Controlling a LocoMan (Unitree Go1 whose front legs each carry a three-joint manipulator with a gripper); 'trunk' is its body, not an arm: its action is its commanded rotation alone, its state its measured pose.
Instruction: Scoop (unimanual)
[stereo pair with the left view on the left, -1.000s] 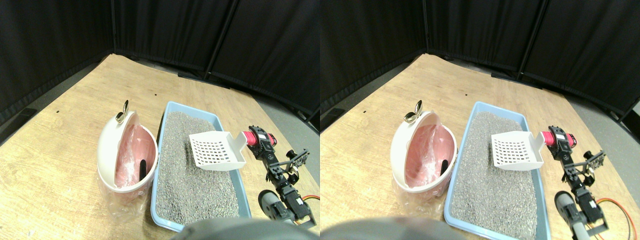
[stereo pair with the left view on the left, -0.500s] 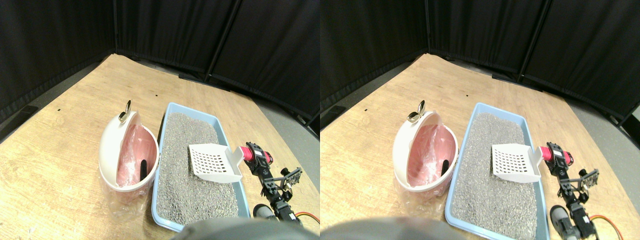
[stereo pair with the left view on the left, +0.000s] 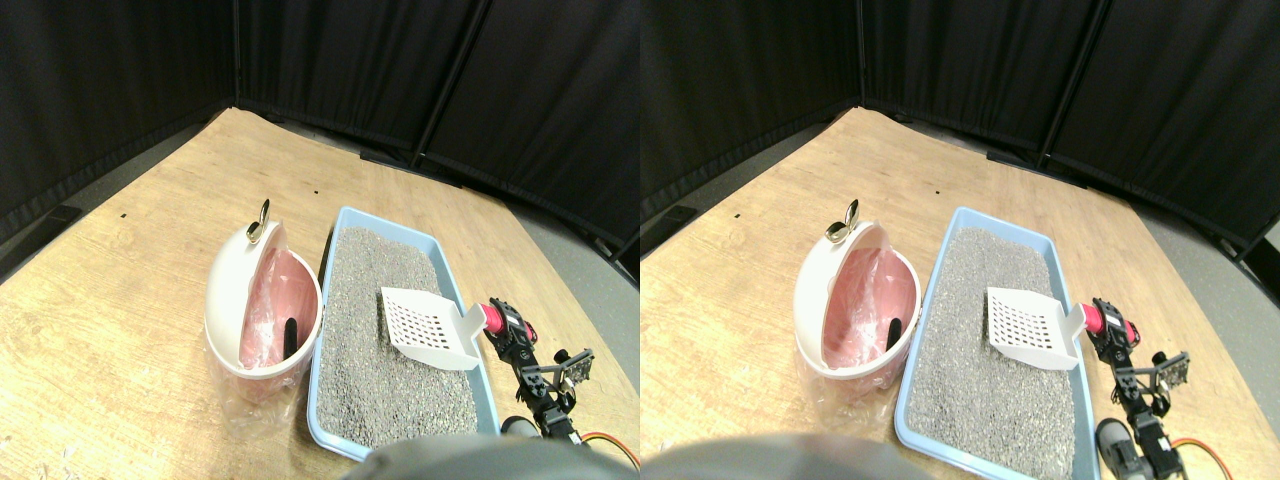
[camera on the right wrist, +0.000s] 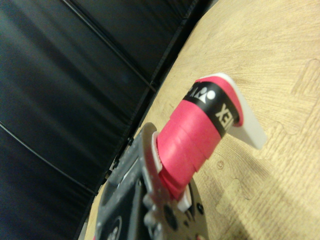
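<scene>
A white slotted scoop (stereo pair with the left view on the left: 426, 326) hangs tilted just over the grey litter (stereo pair with the left view on the left: 385, 380) in the blue tray (stereo pair with the left view on the left: 390, 222), toward its right side. Its pink-wrapped handle (stereo pair with the left view on the left: 494, 317) runs back over the tray's right rim into my right gripper (stereo pair with the left view on the left: 508, 328), which is shut on it. In the wrist view the pink handle (camera on the right wrist: 197, 142) sticks out of the dark jaw frame (camera on the right wrist: 150, 200), and the scoop's blade is hidden. A white bin with a pink liner (stereo pair with the left view on the left: 262, 310) stands to the left of the tray, touching it, with a dark lump (stereo pair with the left view on the left: 289, 336) inside.
A metal clip (stereo pair with the left view on the left: 260, 224) sits on the bin's far rim. The wooden floor (stereo pair with the left view on the left: 130, 260) spreads to the left and behind. Black curtains (stereo pair with the left view on the left: 330, 60) close off the back. An orange cable (stereo pair with the left view on the left: 610, 445) trails by my arm at the lower right.
The scoop has come down and back toward me over the litter, its front edge tipping lower. The whole view has shifted a little as well.
</scene>
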